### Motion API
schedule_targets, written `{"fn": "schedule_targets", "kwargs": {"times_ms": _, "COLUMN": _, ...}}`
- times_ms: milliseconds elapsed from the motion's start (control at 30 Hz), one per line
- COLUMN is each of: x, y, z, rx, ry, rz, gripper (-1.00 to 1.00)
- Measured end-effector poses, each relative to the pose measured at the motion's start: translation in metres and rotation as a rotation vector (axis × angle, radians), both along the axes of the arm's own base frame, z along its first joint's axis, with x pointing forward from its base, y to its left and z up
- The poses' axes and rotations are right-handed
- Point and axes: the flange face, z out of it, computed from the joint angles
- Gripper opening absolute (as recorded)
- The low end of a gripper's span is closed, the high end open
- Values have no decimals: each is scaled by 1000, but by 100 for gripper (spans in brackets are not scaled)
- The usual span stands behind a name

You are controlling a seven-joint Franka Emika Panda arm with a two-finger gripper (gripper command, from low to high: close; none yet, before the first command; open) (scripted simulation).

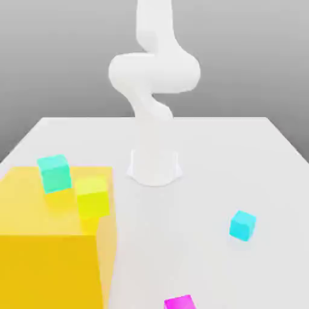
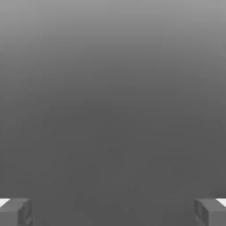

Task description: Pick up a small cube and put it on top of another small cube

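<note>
Opening step, nothing grasped yet: the gripper [image 2: 113, 212] has its fingers [image 2: 15, 212] spread wide with only grey haze between them. The pink cube [image 1: 180, 302] sits on the white table [image 1: 253, 151], well apart from the fingers, and the cyan cube [image 1: 242, 225] lies near it. Next, I reckon, the fingers must descend to straddle pink.

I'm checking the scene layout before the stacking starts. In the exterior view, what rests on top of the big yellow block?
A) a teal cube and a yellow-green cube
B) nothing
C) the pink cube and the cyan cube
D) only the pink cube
A: the teal cube and the yellow-green cube sit on the yellow block, while the cyan cube and the pink cube lie on the white table.
</note>
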Motion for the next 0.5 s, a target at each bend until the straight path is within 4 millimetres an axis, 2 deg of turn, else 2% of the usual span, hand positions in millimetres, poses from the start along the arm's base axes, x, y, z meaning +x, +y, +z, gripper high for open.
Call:
{"fn": "schedule_targets", "kwargs": {"times_ms": 233, "x": 81, "y": 10, "z": -98, "rx": -26, "ry": 179, "rz": 55, "gripper": 0}}
{"fn": "schedule_targets", "kwargs": {"times_ms": 367, "x": 115, "y": 16, "z": -161, "rx": -40, "ry": 279, "rz": 87, "gripper": 0}}
{"fn": "schedule_targets", "kwargs": {"times_ms": 500, "x": 140, "y": 23, "z": -229, "rx": -54, "ry": 379, "rz": 120, "gripper": 0}}
